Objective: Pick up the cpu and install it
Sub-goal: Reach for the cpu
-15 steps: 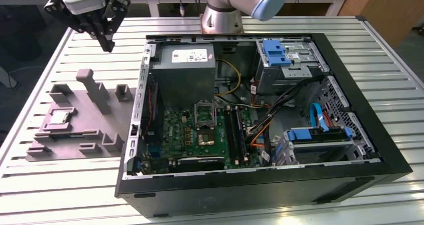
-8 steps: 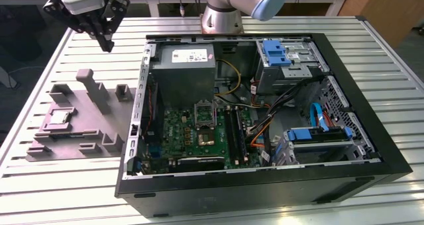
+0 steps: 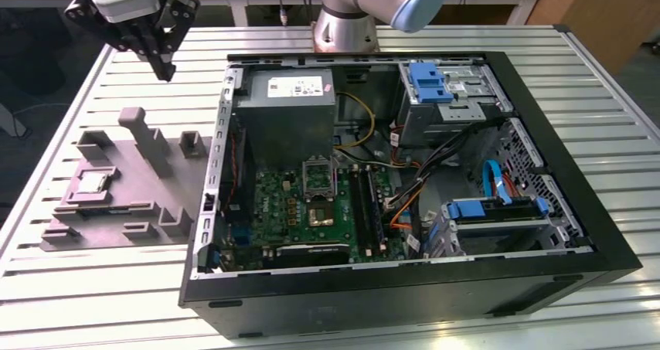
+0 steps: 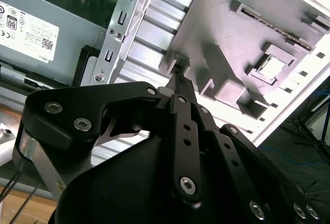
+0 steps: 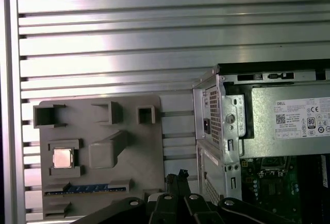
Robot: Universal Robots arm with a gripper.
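Slats of ribbed aluminium formed the surface [image 3: 103, 288], which carried an open computer case [image 3: 413, 292] lying on its side and, at the exterior view's left, a grey-purple plastic tray [image 3: 139, 211] with raised blocks. The cpu [image 3: 93, 184] lay flat in a square recess of that tray, silvery top up, on the side away from the case; it appeared in both wrist views [image 4: 271, 67] [image 5: 62, 158].

The pincer [image 3: 165, 73] hung in the air above the far end of the surface, beyond the tray's far edge and just left of the case's far-left corner, well apart from the cpu. Its black fingers were pressed together to a single point and pinched nothing, as the second wrist view [image 4: 178, 79] showed as well.

Inside the case, the grey power-supply box [image 3: 294, 110] sat at the far side. Nearer, a green motherboard [image 3: 278, 203] carried the metal-framed socket [image 3: 318, 175].
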